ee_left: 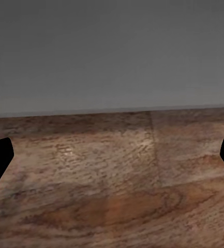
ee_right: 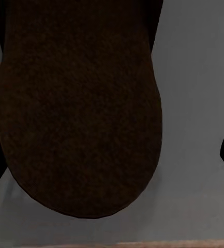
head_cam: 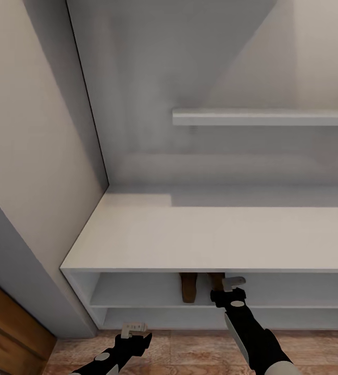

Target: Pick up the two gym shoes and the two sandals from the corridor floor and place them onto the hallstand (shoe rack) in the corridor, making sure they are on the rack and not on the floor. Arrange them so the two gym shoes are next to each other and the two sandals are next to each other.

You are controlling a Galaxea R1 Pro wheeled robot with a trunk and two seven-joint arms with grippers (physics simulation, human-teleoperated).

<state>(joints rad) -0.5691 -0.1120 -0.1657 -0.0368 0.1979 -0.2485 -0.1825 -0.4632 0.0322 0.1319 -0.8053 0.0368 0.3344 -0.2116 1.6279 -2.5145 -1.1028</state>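
Observation:
The white hallstand [head_cam: 215,234] spreads across the head view with its flat top bare. On its upper open shelf one brown sandal [head_cam: 189,288] lies lengthwise. A second sandal [head_cam: 216,281] lies right beside it, partly hidden behind my right gripper [head_cam: 234,284]. That gripper is open at the shelf's front edge. In the right wrist view the dark sandal [ee_right: 80,113] lies on the grey shelf between the wide-apart fingers of the right gripper [ee_right: 112,160]. My left gripper [head_cam: 135,328] hangs open and empty over the corridor floor [ee_left: 112,186]. The gym shoes are out of view.
A higher wall shelf [head_cam: 262,117] juts out above the hallstand. A beige wall and grey panel [head_cam: 28,156] close off the left side, with a brown wooden door edge [head_cam: 7,333] at the lower left. Wood-plank floor [head_cam: 189,349] runs along the hallstand's base.

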